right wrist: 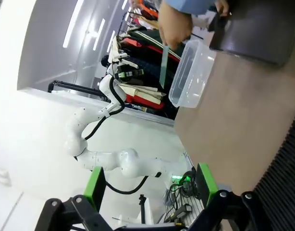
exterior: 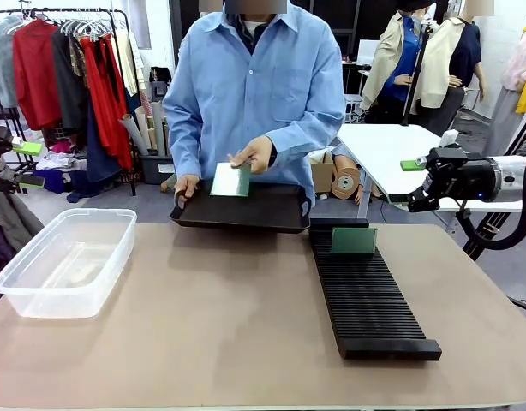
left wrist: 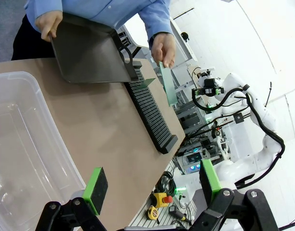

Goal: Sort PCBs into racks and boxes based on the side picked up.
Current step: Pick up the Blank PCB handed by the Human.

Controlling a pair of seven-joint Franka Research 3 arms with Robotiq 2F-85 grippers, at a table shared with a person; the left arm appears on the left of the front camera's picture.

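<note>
A person point(exterior: 254, 77) across the counter point(exterior: 212, 334) steadies a black tray point(exterior: 246, 212) with one hand point(exterior: 187, 185). The other hand point(exterior: 256, 152) holds a PCB point(exterior: 230, 180) upright above the tray, broad face toward the robot, probably to offer it for taking. Another PCB point(exterior: 354, 241) stands in a far slot of the black slotted rack point(exterior: 370, 300). The clear plastic tub point(exterior: 53, 301) sits well apart, with no board in it. The left end effector point(left wrist: 152, 185) and right end effector point(right wrist: 150, 184) are both spread wide, holding nothing, off at the counter's sides. Glare washes out the held board's face, so which side shows is unclear. The tray's inside is visible and empty.
</note>
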